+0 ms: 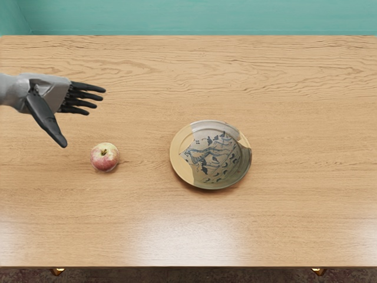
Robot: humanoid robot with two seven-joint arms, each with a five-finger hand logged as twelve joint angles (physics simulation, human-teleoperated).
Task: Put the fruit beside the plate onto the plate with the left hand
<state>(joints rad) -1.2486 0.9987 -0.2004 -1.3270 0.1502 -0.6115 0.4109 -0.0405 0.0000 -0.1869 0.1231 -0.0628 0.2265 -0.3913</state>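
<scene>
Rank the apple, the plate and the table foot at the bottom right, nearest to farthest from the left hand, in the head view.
1. Apple: just below and to the right of the open left hand, not touched.
2. Plate: near the table's middle, to the right of the apple.
3. Table foot: at the picture's bottom right edge, clearly farthest.

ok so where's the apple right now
In the head view the apple sits on the table, left of the plate and apart from it, just below the open left hand.

simulated room: wooden table (283, 76), teal wall (194, 15)
</scene>
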